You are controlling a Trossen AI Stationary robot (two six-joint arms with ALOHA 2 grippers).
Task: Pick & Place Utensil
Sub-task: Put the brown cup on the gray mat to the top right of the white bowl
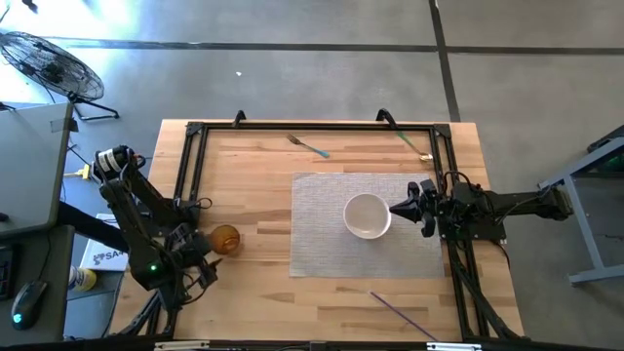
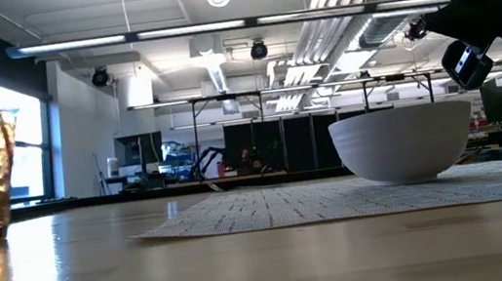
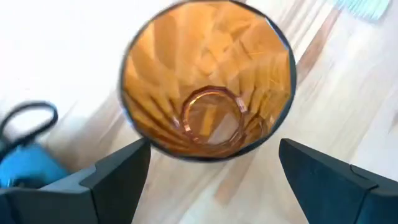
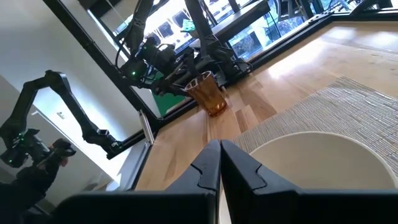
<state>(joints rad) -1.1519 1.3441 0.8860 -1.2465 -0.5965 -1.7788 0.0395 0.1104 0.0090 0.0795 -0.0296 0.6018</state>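
A fork with a teal handle (image 1: 307,146) lies flat on the wood near the table's far edge. A green-handled utensil (image 1: 414,144) lies at the far right, and a thin purple stick (image 1: 398,310) lies near the front edge. An amber faceted glass (image 1: 225,239) stands upright at the table's left. My left gripper (image 3: 211,168) is open, slanting down over the glass's near-left side, its fingers no wider apart than the glass's rim and touching nothing that shows. My right gripper (image 1: 395,208) is shut and level, just right of the white bowl (image 1: 368,215).
The bowl stands on a grey woven placemat (image 1: 322,244) at the table's middle right. A black frame (image 1: 190,166) runs along the table's left, far and right edges. A black cable loop stands at the frame by the glass. Bare wood (image 1: 253,175) lies between glass and mat.
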